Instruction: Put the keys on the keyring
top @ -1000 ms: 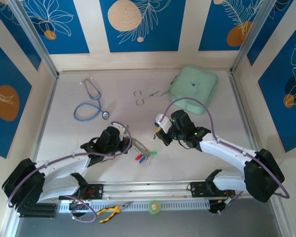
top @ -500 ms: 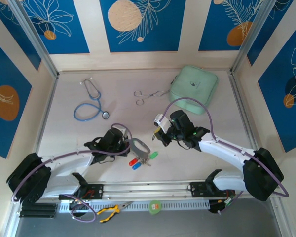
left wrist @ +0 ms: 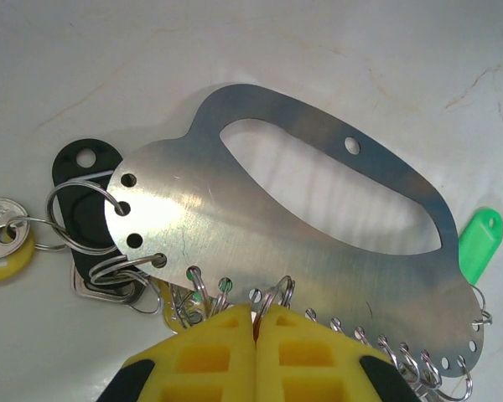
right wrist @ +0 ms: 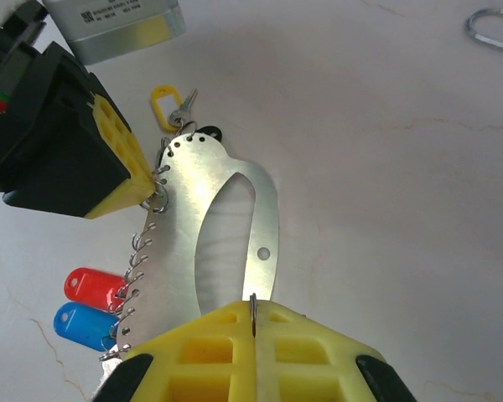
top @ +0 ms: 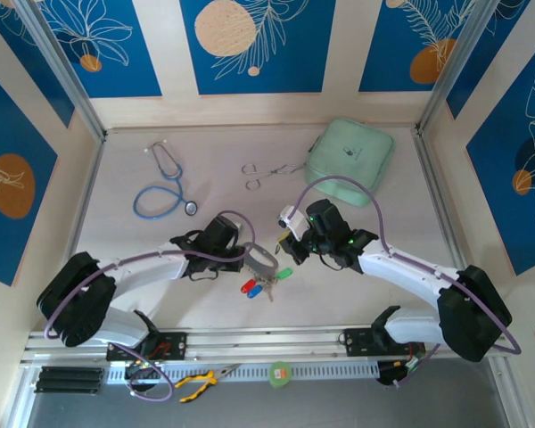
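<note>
A: Where is the keyring?
B: The keyring (top: 260, 259), a flat brushed-metal plate with an oval cut-out, sits just toward 6 o'clock from the middle of the surface (top: 125, 241), between the two arms.
A: Left gripper?
B: Left gripper (left wrist: 256, 316): jaws pressed together on the plate's holed edge, among the small split rings.
A: Right gripper?
B: Right gripper (right wrist: 253, 311): jaws closed on a small split ring, clear of the plate. The ring shows edge-on as a thin line between the yellow pads (right wrist: 210, 343).
A: Keys?
B: Left wrist view: yellow-headed key (left wrist: 0, 251) at 9 o'clock of the plate, linked by split rings to a hole. Black-headed key (left wrist: 84, 176) just beside it, partly under the plate. Green-headed key (left wrist: 479, 243) at 3 o'clock. Right wrist view: red-headed key (right wrist: 92, 285) and blue-headed key (right wrist: 80, 325) side by side at 8 o'clock, by the ringed edge; their links are not clear.
A: Is the plate clear of the surface?
B: Cannot tell; a shadow shows through the cut-out.
A: Anything else?
B: Top view: stethoscope (top: 165, 192) at 10 o'clock, forceps (top: 263, 171) at 12, mint pouch (top: 349, 159) at 1, all well apart from the plate
</note>
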Robot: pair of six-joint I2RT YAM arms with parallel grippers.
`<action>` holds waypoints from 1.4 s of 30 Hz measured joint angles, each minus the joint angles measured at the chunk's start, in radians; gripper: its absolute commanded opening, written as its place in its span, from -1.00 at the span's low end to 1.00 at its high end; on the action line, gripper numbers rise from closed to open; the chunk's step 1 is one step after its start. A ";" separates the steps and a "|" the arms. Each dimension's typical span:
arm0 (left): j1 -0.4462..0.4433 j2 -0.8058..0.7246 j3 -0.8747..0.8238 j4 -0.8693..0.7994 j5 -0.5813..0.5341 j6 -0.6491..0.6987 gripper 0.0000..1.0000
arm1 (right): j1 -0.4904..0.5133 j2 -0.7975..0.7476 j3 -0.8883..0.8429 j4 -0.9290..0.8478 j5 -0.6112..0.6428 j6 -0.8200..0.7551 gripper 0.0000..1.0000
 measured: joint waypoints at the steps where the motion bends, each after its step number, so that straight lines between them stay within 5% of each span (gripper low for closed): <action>1: 0.000 0.000 0.000 0.000 0.000 0.000 -1.00 | 0.000 0.021 0.005 -0.008 0.000 0.008 -1.00; 14: 0.000 -0.026 -0.100 0.195 0.035 0.068 -1.00 | -0.093 0.298 0.400 -0.509 0.000 0.301 -1.00; 23: -0.001 -0.058 -0.196 0.381 0.062 0.250 -1.00 | -0.119 0.422 0.433 -0.732 -0.019 0.435 -0.91; 28: -0.003 -0.082 -0.222 0.438 0.080 0.362 -1.00 | -0.134 0.516 0.436 -0.720 -0.024 0.459 -0.30; 30: -0.003 -0.083 -0.230 0.470 0.090 0.394 -1.00 | -0.140 0.510 0.436 -0.700 -0.028 0.462 -0.24; 38: -0.003 -0.087 -0.349 0.673 0.158 0.517 -1.00 | -0.159 0.230 0.301 -0.359 -0.130 0.281 -0.36; 42: -0.003 -0.087 -0.381 0.758 0.198 0.595 -1.00 | -0.153 0.055 0.150 -0.098 -0.280 -0.022 -0.48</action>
